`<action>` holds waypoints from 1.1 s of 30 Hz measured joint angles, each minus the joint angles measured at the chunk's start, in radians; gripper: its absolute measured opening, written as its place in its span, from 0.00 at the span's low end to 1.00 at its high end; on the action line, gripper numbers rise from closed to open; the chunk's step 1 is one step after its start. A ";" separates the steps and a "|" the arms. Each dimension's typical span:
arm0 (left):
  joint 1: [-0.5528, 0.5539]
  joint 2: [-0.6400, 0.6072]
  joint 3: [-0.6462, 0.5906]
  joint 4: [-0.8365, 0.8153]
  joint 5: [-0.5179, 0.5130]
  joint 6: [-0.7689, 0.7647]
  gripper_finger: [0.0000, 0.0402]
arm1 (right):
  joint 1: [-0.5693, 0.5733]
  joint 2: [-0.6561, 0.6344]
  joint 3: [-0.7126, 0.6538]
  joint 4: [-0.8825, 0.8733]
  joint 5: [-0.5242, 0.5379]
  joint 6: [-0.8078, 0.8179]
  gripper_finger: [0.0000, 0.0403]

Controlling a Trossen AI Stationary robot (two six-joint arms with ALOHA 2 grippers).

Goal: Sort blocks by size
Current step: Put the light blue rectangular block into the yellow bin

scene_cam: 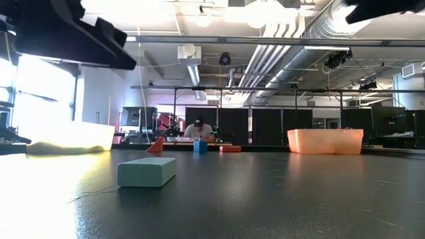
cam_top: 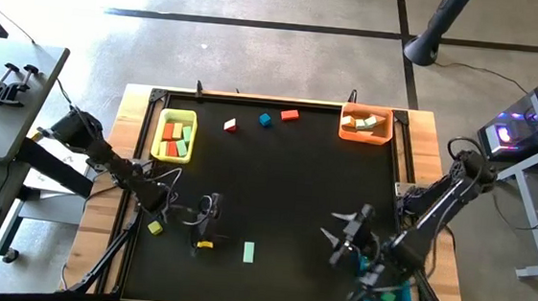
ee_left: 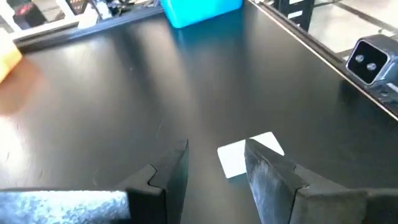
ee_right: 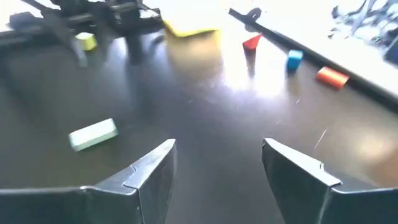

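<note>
My left gripper [cam_top: 210, 221] [ee_left: 217, 168] hovers open over the near-left part of the black table, nothing between its fingers. A mint bar [cam_top: 248, 253] [ee_left: 239, 155] [scene_cam: 147, 171] lies flat on the table just beyond its fingertips. A yellow-green cube [cam_top: 154, 226] sits by the left edge. My right gripper [cam_top: 337, 235] [ee_right: 217, 165] hangs open and empty above the near-right part. A red block [cam_top: 230, 124], a blue cube [cam_top: 265, 119] and an orange-red bar [cam_top: 289, 115] lie at the far edge.
A yellow bin [cam_top: 158, 134] with several blocks stands far left, an orange bin [cam_top: 347, 135] with blocks far right. A blue bin [cam_top: 387, 299] sits at the near right under my right arm. A person sits in the room beyond the table [scene_cam: 199, 128].
</note>
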 joint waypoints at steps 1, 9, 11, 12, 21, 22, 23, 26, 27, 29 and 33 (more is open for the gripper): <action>0.001 0.000 0.000 0.007 0.005 0.011 0.35 | -0.022 0.002 0.000 0.019 -0.001 -0.039 0.58; 0.158 0.030 0.000 0.068 0.292 0.058 0.40 | -0.148 0.027 0.000 0.041 -0.039 -0.098 0.58; 0.200 0.071 0.001 0.087 0.370 0.081 0.42 | -0.166 0.039 0.000 0.041 -0.039 -0.109 0.58; 0.219 0.101 0.011 0.090 0.409 0.091 0.42 | -0.171 0.045 0.000 0.040 -0.039 -0.120 0.58; 0.256 0.408 0.196 0.100 0.502 0.238 0.40 | -0.189 0.082 0.000 0.042 -0.076 -0.132 0.58; 0.258 0.430 0.212 0.096 0.502 0.247 0.40 | -0.189 0.082 0.000 0.042 -0.082 -0.132 0.58; 0.261 0.450 0.228 0.096 0.502 0.257 0.40 | -0.189 0.082 0.000 0.042 -0.084 -0.132 0.58; 0.275 0.475 0.247 0.079 0.504 0.278 0.40 | -0.186 0.082 0.000 0.041 -0.086 -0.135 0.58; 0.283 0.477 0.247 0.073 0.499 0.279 0.40 | -0.185 0.082 0.000 0.041 -0.086 -0.134 0.58; 0.301 0.468 0.247 0.050 0.463 0.268 0.40 | -0.185 0.082 0.000 0.039 -0.085 -0.134 0.58; 0.350 0.422 0.245 -0.032 0.268 0.226 0.40 | -0.186 0.082 0.000 0.038 -0.084 -0.134 0.58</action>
